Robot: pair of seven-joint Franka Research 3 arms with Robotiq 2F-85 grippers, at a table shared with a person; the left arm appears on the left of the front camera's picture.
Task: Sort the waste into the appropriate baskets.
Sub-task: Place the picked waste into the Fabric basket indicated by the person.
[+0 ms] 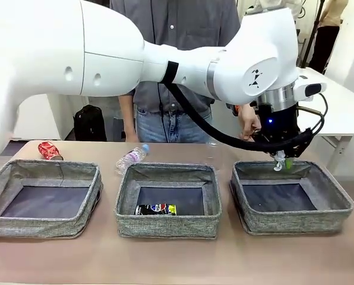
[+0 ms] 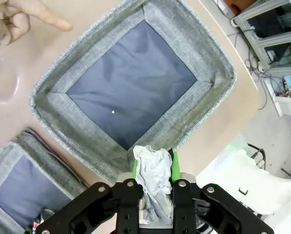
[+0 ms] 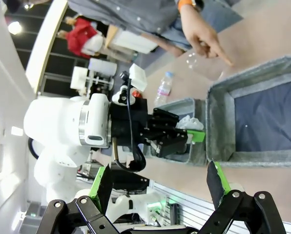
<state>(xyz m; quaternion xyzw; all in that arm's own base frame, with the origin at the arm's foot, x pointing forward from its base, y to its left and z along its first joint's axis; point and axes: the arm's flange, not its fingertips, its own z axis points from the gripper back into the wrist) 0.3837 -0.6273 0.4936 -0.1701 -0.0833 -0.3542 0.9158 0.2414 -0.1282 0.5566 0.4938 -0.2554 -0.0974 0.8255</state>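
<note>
My left arm reaches across the table, and its gripper [image 1: 283,161] hangs over the far rim of the right basket [image 1: 331,196]. It is shut on a crumpled white paper wad [image 2: 153,170] pinched between the green pads [image 2: 175,165], above the basket's edge [image 2: 52,92]. A flattened dark printed can [image 1: 155,209] lies in the middle basket [image 1: 168,172]. The left basket [image 1: 46,169] holds nothing. Behind the baskets lie a crushed red can [image 1: 49,150] and a clear blue-capped bottle [image 1: 131,157]. My right gripper [image 3: 160,183] is open and holds nothing.
A person stands at the far side, and one hand [image 3: 204,39] points a finger down beside a clear plastic cup [image 3: 199,66], near the right basket's far corner. My left arm's white links span the upper part of the front view.
</note>
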